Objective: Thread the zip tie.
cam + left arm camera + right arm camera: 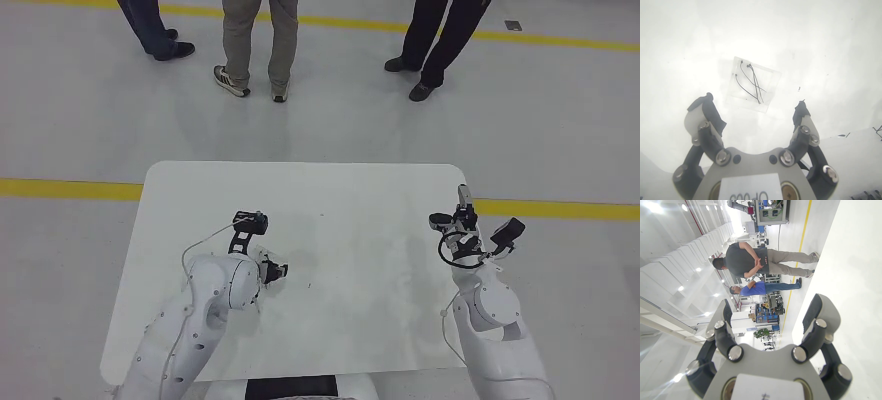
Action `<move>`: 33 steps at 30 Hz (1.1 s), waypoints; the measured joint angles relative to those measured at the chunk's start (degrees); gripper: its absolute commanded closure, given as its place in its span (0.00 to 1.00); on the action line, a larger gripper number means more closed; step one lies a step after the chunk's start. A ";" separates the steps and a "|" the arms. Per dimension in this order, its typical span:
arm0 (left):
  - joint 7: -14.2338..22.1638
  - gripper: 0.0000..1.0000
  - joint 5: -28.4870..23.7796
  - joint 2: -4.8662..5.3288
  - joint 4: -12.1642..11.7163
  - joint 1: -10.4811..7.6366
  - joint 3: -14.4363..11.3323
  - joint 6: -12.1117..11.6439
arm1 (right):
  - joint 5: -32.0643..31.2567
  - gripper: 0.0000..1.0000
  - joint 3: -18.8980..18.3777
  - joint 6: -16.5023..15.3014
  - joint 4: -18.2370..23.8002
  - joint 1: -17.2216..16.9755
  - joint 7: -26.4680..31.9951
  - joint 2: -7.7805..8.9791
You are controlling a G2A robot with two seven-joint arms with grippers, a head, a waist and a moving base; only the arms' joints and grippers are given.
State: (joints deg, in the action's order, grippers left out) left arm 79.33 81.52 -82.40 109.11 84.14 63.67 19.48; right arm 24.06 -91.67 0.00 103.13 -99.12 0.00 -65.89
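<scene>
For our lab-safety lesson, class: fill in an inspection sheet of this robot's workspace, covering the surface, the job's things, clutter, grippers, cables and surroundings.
Surface: white table, rounded corners, faint marks.
Job's things: several black zip ties lying crossed in a clear square tray; none looks looped.
Clutter: small dark specks on the table beside the tray, too small to identify.
Grippers: left gripper open and empty, over the table short of the tray; right gripper open and empty, by the table's edge, facing the room.
Cables: thin pale cable along the left arm; black loop at the right wrist.
Surroundings: grey floor with yellow lines; machine racks farther off.
</scene>
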 measured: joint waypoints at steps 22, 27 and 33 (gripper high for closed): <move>-0.35 0.95 0.36 -1.89 -6.32 -2.20 1.09 0.00 | 0.00 0.00 0.00 0.00 0.00 0.00 0.00 0.00; -0.37 0.93 0.08 -2.20 -8.37 -3.07 1.01 0.00 | 0.00 0.00 0.00 0.00 0.00 0.00 0.00 0.00; -0.35 0.82 -1.05 -2.47 -11.25 -4.06 1.10 0.00 | 0.00 0.00 0.00 0.00 0.00 0.00 0.00 0.00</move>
State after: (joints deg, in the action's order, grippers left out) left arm 78.98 80.47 -84.87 97.86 80.09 64.77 19.48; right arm 24.06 -91.67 0.00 103.13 -99.12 0.00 -65.89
